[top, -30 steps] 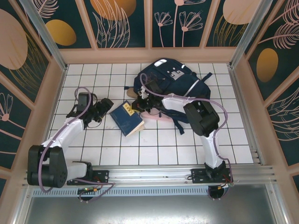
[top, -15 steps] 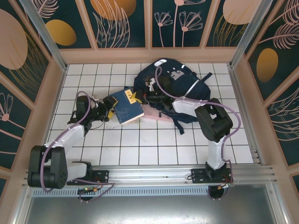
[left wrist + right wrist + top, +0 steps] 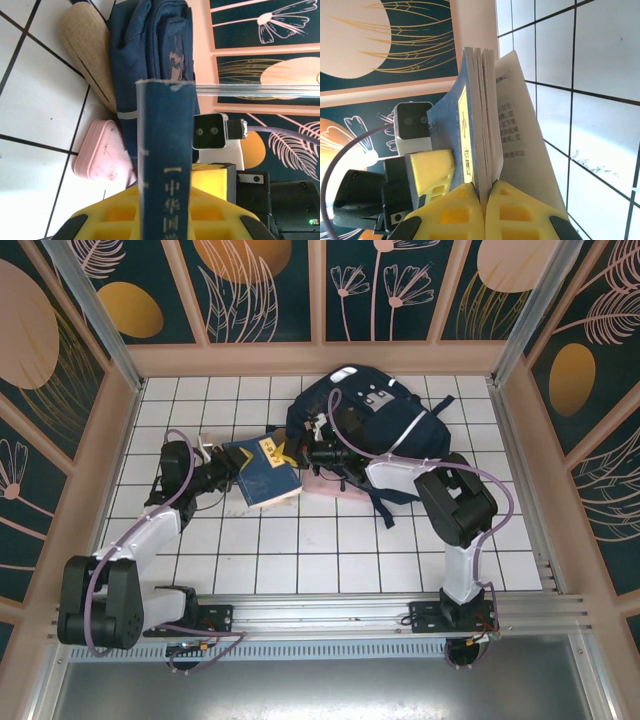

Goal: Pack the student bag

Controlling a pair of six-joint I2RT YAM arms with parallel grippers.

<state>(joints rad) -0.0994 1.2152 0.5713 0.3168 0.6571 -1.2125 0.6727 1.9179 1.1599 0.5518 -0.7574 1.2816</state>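
Both pincers are clamped on the blue book (image 3: 262,472). The left pincer (image 3: 235,470) has the spine end, and the right pincer (image 3: 300,453) is pinching cover and pages, with one loose page (image 3: 520,130) flopping outside its fingers. The student bag (image 3: 380,415) lies right behind the right pincer, and the pink case (image 3: 330,487) is just beside it. I'd keep the book level, feed it bagward slowly, and watch that stray page. I can't tell where the opening is.

A lab test cell: decorated panel walls (image 3: 265,285) enclosing a tiled table (image 3: 330,540).
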